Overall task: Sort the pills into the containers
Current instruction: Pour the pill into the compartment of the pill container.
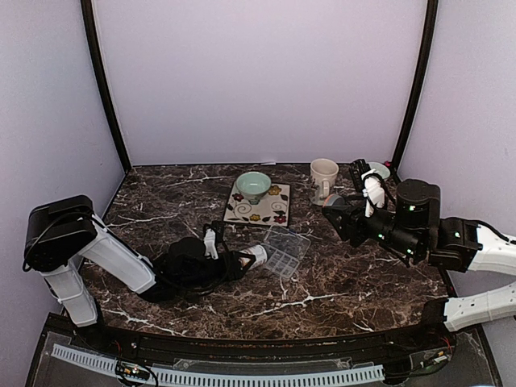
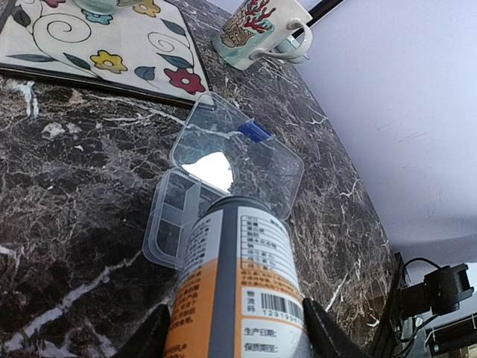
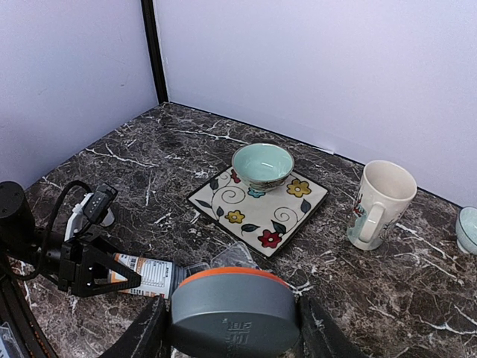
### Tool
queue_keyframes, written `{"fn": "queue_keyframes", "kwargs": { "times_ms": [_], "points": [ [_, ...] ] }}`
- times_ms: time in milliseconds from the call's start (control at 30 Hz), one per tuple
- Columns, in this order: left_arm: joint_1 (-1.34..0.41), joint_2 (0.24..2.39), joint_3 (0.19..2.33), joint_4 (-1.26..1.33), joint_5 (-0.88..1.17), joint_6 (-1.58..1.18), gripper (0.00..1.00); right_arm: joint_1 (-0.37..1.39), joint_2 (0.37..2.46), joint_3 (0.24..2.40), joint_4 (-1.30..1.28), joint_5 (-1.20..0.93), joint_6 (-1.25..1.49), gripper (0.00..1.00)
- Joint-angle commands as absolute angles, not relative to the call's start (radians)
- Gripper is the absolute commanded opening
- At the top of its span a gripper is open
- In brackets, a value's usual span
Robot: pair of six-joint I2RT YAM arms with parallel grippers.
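Observation:
The clear pill box (image 2: 173, 218) lies open on the marble, its hinged lid (image 2: 238, 153) laid back. It also shows in the top view (image 1: 284, 250) and, partly, in the right wrist view (image 3: 237, 257). My left gripper (image 2: 238, 330) is shut on the orange bottle (image 2: 238, 283). It holds the bottle tipped over, its uncapped mouth at the near compartments. My right gripper (image 3: 232, 332) is shut on the bottle's grey, orange-rimmed cap (image 3: 232, 313) and holds it in the air to the right of the box (image 1: 334, 211). No pills show in any view.
A floral square plate (image 1: 270, 211) with a teal bowl (image 1: 253, 185) sits behind the box. A mug (image 1: 323, 177) and a small bowl (image 1: 379, 169) stand at the back right. Walls close in the table on three sides.

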State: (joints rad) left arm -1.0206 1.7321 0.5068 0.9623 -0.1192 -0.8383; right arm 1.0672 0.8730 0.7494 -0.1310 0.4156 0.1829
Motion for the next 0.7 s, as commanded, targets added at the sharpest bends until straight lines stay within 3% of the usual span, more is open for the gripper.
{"fn": "queue_keyframes", "kwargs": {
  "times_ms": [0,667],
  "points": [
    [-1.029,1.687,0.536,0.941,-0.136,-0.817,0.00,1.062,0.867,0.753,-0.112,0.409,0.193,0.16],
    [-1.039,1.671,0.550,0.888,-0.158,-0.814,0.00,1.062,0.869,0.753,-0.113,0.408,0.195,0.16]
  ]
}}
